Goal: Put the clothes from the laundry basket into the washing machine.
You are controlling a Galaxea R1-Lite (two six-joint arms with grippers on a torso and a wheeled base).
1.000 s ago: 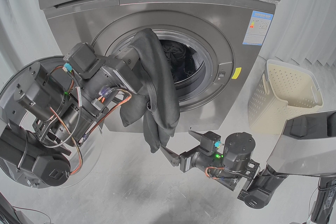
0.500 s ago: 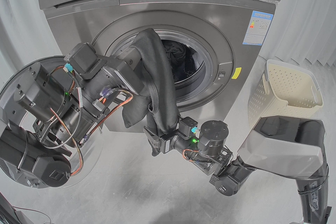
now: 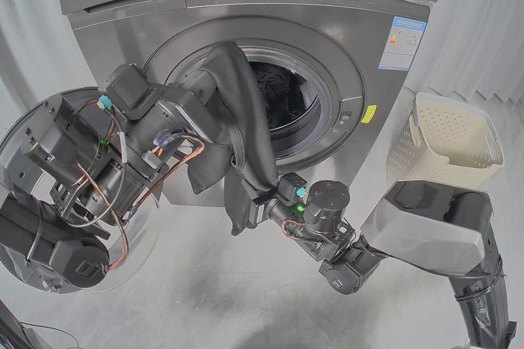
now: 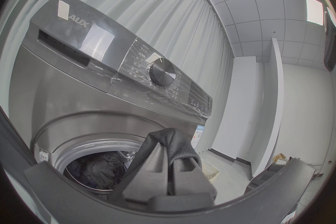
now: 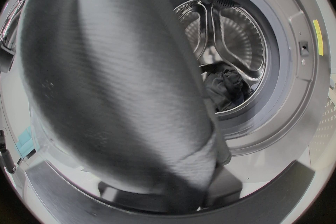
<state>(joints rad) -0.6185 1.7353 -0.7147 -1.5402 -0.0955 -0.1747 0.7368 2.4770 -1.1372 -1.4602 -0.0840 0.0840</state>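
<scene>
A dark grey garment (image 3: 245, 115) hangs in front of the washing machine (image 3: 338, 39), draped from the upper left rim of the open drum down to the machine's base. My left gripper (image 3: 210, 80) is shut on its top end, and the cloth bunches over the closed fingertips (image 4: 170, 161). The right gripper (image 3: 261, 203) presses against the hanging lower part of the garment (image 5: 115, 88), which covers its front. More dark clothes (image 3: 278, 91) lie inside the drum (image 5: 227, 56). The cream laundry basket (image 3: 453, 148) stands right of the machine; I see no clothes in it.
The round machine door (image 3: 16, 137) stands swung open at the left, behind my left arm. Grey floor (image 3: 218, 290) lies bare before the machine. Curtains hang behind and beside it.
The right arm has moved forward and left until its gripper meets the garment's lower end. The left gripper has held the garment's top still.
</scene>
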